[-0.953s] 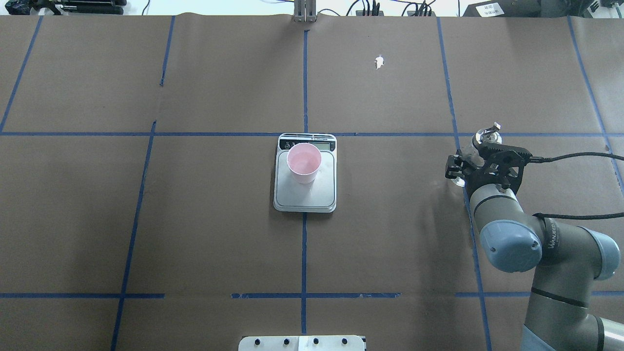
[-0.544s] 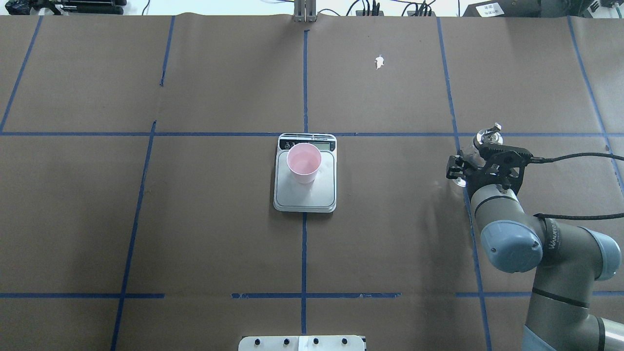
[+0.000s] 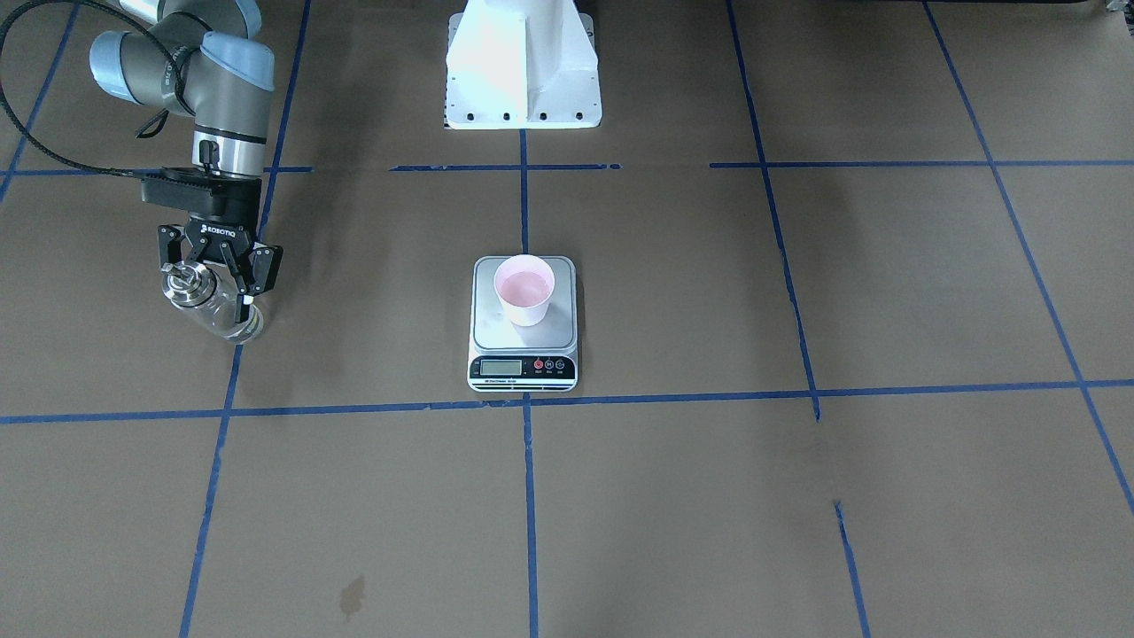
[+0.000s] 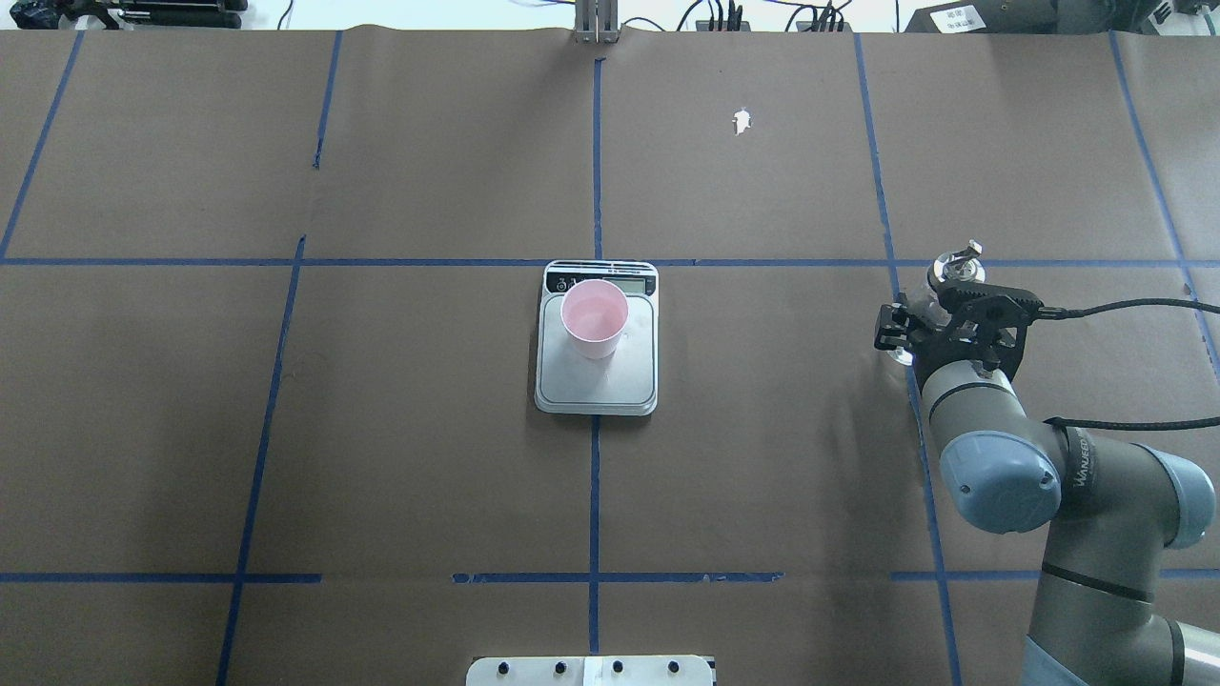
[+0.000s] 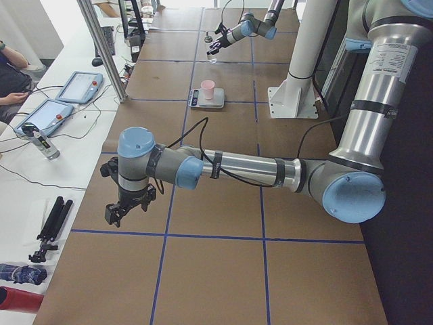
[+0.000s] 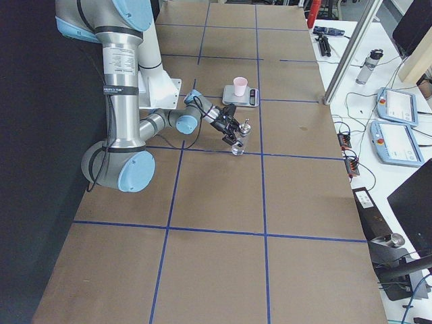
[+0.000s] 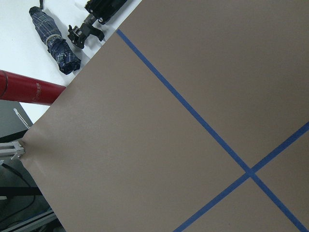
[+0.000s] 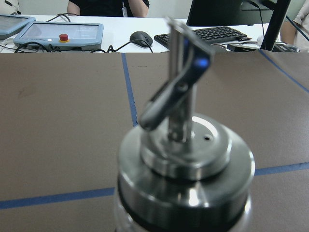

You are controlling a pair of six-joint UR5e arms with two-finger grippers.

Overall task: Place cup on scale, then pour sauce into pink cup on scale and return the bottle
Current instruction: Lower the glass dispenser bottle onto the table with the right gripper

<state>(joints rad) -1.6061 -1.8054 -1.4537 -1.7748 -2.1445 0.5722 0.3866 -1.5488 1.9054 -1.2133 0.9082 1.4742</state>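
Glass bottle (image 3: 217, 315) between fingers of right gripper (image 3: 210, 292), perhaps clamped, cannot tell; left gripper (image 5: 124, 207) state also unclear.

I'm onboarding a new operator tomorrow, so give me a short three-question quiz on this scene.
1. True or false: the cup stands on the scale.
2. Which of the robot's hands is at the bottle?
3. The bottle's cap is: A) red plastic, B) shiny silver metal, C) cork.

Key: 1 true. 2 the right hand. 3 B.
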